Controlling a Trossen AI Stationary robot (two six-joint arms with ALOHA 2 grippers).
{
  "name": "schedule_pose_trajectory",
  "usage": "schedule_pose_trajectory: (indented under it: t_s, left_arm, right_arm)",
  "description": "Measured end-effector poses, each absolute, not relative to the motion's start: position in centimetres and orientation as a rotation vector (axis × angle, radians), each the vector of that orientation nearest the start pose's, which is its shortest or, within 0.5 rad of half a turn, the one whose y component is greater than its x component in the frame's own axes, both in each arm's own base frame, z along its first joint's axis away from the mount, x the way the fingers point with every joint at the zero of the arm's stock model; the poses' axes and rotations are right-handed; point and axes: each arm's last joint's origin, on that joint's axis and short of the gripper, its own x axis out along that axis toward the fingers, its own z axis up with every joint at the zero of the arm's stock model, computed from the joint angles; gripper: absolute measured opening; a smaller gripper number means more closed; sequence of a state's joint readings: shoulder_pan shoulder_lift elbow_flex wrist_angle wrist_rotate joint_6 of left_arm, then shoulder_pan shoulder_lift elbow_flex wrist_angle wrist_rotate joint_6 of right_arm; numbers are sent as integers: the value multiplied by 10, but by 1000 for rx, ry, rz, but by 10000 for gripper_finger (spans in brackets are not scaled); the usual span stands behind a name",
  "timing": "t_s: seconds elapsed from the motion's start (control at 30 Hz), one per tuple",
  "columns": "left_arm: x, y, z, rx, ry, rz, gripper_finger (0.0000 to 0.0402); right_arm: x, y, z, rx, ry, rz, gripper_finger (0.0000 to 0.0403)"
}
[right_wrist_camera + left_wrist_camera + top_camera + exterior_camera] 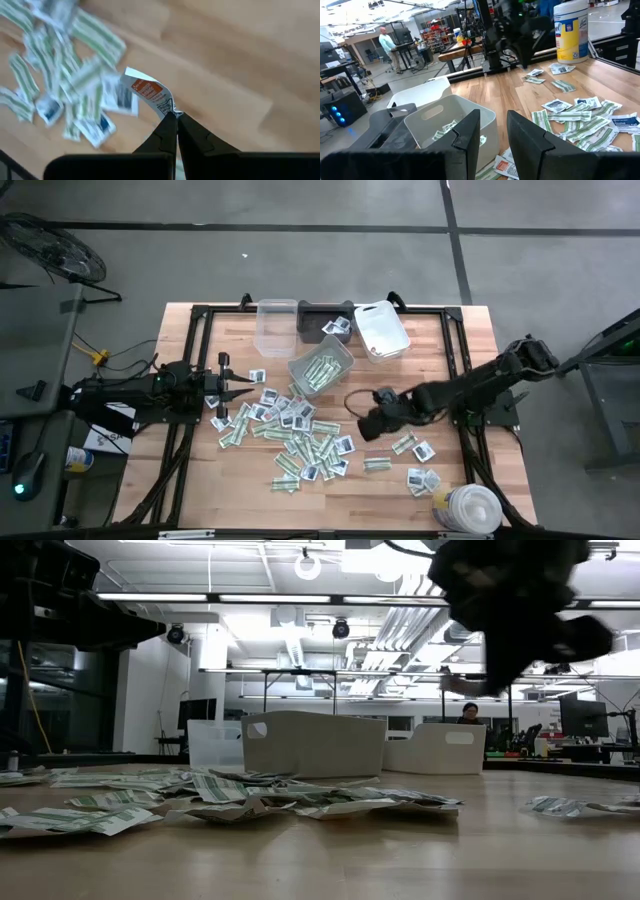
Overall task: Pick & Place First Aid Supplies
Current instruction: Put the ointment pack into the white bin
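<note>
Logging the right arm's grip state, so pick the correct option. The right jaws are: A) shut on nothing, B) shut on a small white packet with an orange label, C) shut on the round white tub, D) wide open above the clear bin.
B: the right wrist view shows the right gripper pinching a curled white packet with an orange label, above the wooden table.

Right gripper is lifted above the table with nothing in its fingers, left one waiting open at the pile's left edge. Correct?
Not quite: the right gripper is shut on a white packet with orange print, as the right wrist view shows. The left gripper does wait open at the pile's left edge.
</note>
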State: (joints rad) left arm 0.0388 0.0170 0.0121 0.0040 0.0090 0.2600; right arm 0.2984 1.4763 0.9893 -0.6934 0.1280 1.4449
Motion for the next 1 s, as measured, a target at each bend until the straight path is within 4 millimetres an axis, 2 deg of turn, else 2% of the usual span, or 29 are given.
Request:
schedule_pose_trajectory:
  t_s: [0.27, 0.47, 0.73, 1.0]
  left_arm:
    - [98, 4, 167, 260, 5, 29, 96]
    - [98, 4, 167, 260, 5, 30, 96]
    - [98, 4, 167, 260, 5, 29, 96]
    - [98, 4, 167, 260, 5, 30, 96]
  right_arm:
    - [269, 22, 231, 853, 883, -712, 1]
    - [258, -22, 245, 717, 820, -806, 1]
    - [241, -82, 248, 593, 856, -931, 2]
    - [224, -122, 246, 593, 838, -1086, 1]
